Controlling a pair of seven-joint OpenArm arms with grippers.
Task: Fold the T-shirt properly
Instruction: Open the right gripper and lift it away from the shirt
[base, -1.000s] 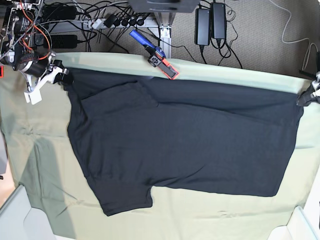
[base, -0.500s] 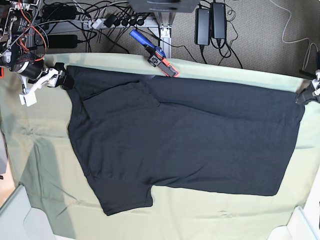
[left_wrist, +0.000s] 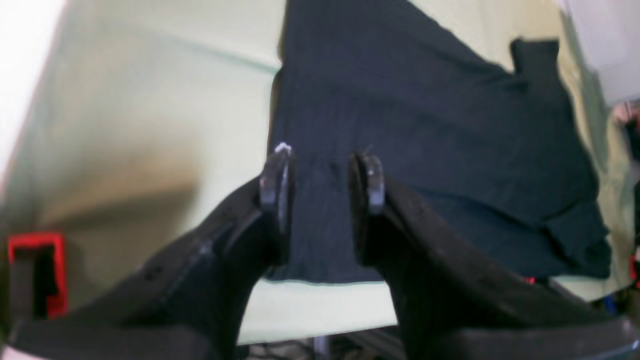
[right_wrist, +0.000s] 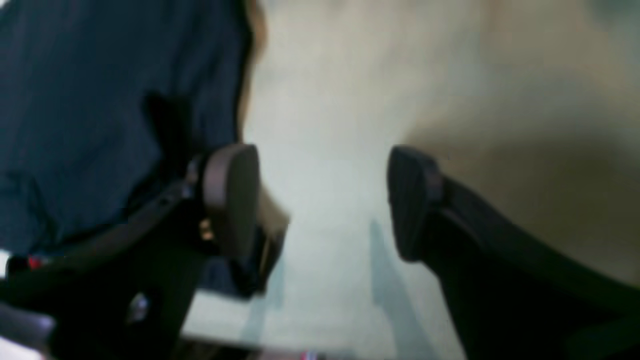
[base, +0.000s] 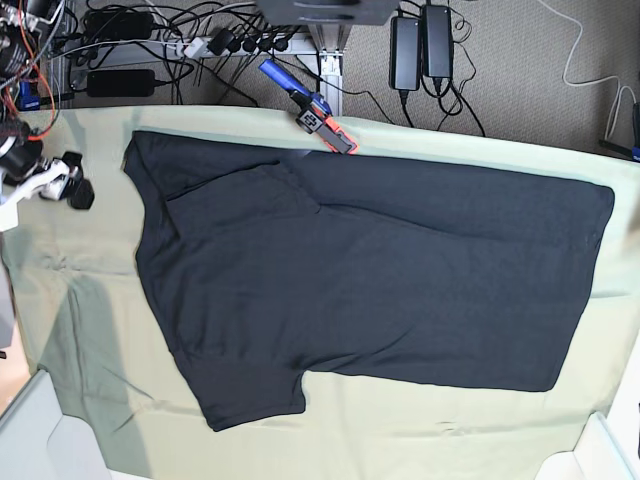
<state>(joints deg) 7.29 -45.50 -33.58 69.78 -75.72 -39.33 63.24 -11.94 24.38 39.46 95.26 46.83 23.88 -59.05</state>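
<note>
The black T-shirt (base: 370, 280) lies spread flat, plain side up, on the pale green cloth (base: 90, 330), with one sleeve (base: 250, 395) toward the near edge. My right gripper (base: 76, 178) hovers left of the shirt's far-left corner, clear of the fabric. In the right wrist view it (right_wrist: 320, 200) is open wide over bare green cloth, with the T-shirt (right_wrist: 100, 110) to its left. My left gripper (left_wrist: 322, 175) is open above the T-shirt's (left_wrist: 425, 125) far-right corner, holding nothing. That arm is outside the base view.
A blue and red tool (base: 318, 115) lies at the table's far edge beside the shirt. Cables and power bricks (base: 420, 45) cover the floor beyond. White bins stand at the near-left (base: 30, 430) and near-right (base: 600, 450) corners.
Both grippers opened and let go of the shirt's far corners. The right one drew back to the left; the left one left the base view. The far edge now lies flat.
</note>
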